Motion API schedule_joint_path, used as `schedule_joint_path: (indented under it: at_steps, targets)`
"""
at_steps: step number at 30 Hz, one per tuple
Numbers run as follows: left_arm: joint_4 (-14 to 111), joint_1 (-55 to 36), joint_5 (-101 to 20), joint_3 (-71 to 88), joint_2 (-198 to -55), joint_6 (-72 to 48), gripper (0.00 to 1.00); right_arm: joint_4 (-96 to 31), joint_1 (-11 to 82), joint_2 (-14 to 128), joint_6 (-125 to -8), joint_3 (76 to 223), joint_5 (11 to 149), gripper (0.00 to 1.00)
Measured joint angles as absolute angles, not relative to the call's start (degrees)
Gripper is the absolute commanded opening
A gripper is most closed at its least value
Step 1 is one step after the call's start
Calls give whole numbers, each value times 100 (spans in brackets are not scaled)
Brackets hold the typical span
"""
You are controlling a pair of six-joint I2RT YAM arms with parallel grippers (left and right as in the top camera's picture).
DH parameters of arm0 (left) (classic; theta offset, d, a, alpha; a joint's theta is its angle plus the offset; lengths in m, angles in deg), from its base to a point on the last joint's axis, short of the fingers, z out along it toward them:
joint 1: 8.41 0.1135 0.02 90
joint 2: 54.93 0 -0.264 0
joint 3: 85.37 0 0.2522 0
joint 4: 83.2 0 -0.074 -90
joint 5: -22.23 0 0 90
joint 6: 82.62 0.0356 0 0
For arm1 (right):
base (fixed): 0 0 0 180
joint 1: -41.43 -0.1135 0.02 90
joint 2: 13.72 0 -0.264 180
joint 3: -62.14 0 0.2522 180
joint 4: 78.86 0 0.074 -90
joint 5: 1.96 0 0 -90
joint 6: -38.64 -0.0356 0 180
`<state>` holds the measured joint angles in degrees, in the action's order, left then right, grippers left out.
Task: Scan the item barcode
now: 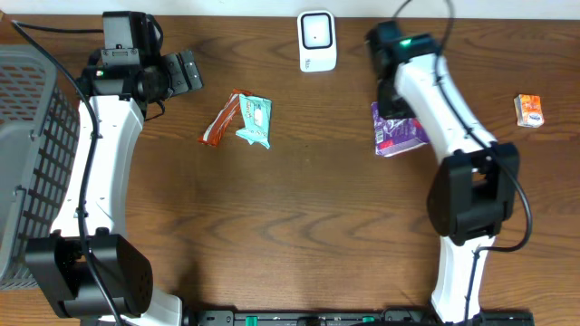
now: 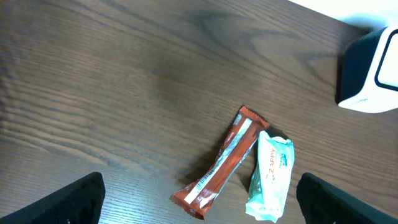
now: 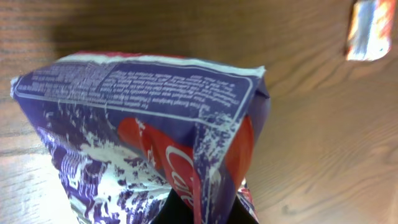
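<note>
Right wrist view shows me the right end effector [image 3: 205,211] clenched on an edge of the purple snack bag [image 3: 143,124], which sits directly in front of it, over the brown wooden counter [image 1: 299,226] and near the white scanner [image 1: 317,41]. My left end effector [image 1: 186,71] is released. A grey basket [image 1: 27,163] stands at the left edge.
</note>
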<state>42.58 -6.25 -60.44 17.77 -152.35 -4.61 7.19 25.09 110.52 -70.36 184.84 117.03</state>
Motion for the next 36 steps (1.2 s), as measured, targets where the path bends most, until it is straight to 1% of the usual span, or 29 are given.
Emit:
schedule_joint_path:
  at_steps: [3,8,10,11,13,15,18,19,22,25,29,32,34,35,36]
  targets:
    - [4258,-625,-6044,1777,-15235,-461,98,301,2327,11052,-7071,18054,12042,1]
    - [4255,-625,-6044,1777,-15235,-461,98,-48,2163,11048,-7174,17590,12571,6]
    - [4255,-625,-6044,1777,-15235,-461,98,-48,2041,11048,-7233,17564,12696,14]
    - [4255,-625,-6046,1777,-15235,-461,98,-55,1960,11048,-7259,17564,12742,34]
    - [4255,-625,-6044,1777,-15235,-461,98,-94,1737,11048,-7305,17571,12759,61]
    - [4255,-625,-6046,1777,-15235,-461,98,-186,1462,11050,-7327,17625,12661,75]
    - [4258,-625,-6044,1777,-15235,-461,98,-322,1040,11050,-7335,17813,12359,89]
    - [4258,-625,-6046,1777,-15235,-461,98,-352,924,11050,-7338,17886,12256,99]
    - [4255,-625,-6044,1777,-15235,-461,98,-326,651,11050,-7355,18187,12001,99]
    - [4255,-625,-6046,1777,-15235,-461,98,-116,594,11050,-7377,18622,11784,99]
    - [4255,-625,-6046,1777,-15235,-461,98,118,861,11050,-7386,19339,11303,99]
    - [4255,-625,-6046,1777,-15235,-461,98,194,1335,11050,-7318,19667,10720,99]
    - [4258,-625,-6046,1777,-15235,-461,98,323,1718,11050,-7233,19719,10333,88]
    - [4255,-625,-6046,1777,-15235,-461,98,437,1914,11050,-7198,19717,10202,84]
    - [4258,-625,-6046,1777,-15235,-461,98,583,2122,11050,-7150,19708,10062,84]
